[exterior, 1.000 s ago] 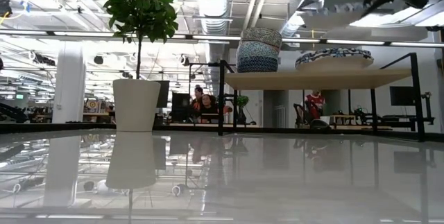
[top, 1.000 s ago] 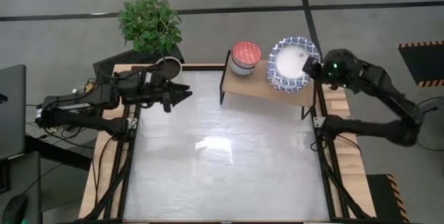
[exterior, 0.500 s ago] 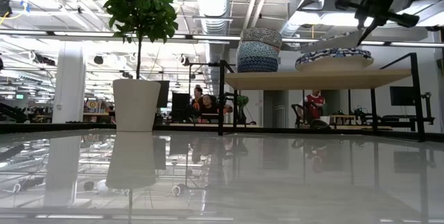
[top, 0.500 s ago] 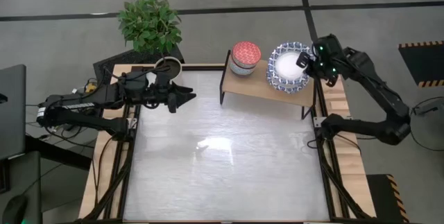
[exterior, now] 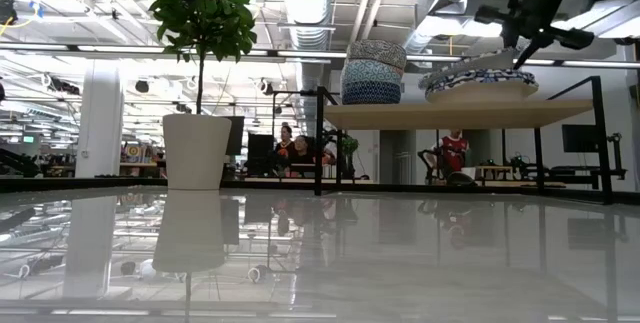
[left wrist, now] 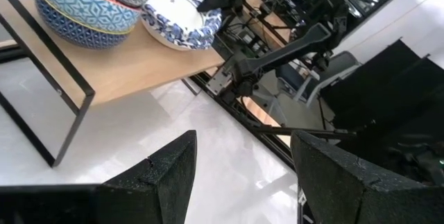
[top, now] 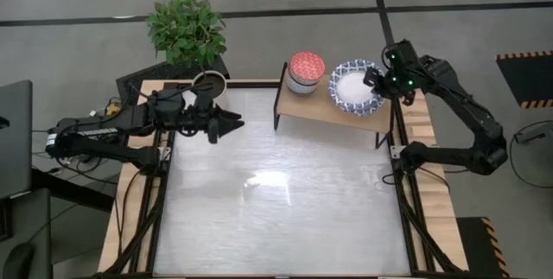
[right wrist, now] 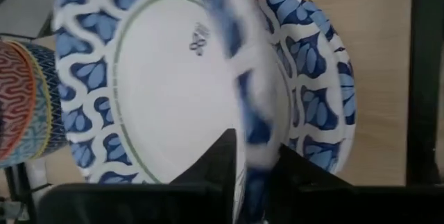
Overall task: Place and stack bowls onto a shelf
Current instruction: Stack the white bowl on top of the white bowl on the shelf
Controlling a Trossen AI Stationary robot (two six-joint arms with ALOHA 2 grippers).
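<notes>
A wide blue-and-white bowl (top: 352,89) with a white centre is in my right gripper (top: 376,82) over the right end of the shelf (top: 321,107), a light wooden board on black legs. In the right wrist view another blue-and-white bowl (right wrist: 316,78) lies under it on the board. A stack of small patterned bowls (top: 306,70), red on top, stands on the shelf's left end. My left gripper (top: 235,122) hovers open over the table's far left part, left of the shelf. My right gripper pinches the wide bowl's rim (right wrist: 251,141) on its right side, one finger (right wrist: 216,160) on the white face and the other (right wrist: 300,174) on the patterned outside. It comes in from the table's right, slanting down. The bowl is tilted just above the bowl beneath; whether they touch I cannot tell.
A leafy plant in a white pot (top: 207,83) stands at the table's far left corner, behind my left gripper. The glossy white tabletop (top: 276,201) stretches in front of the shelf. In the low view, people (exterior: 292,148) show in the room beyond the table.
My right gripper has moved toward the table's left and down over the shelf's right end. The wide bowl has come down with it, from slightly higher above the shelf to just over the bowl lying there. My left gripper has edged slightly right.
</notes>
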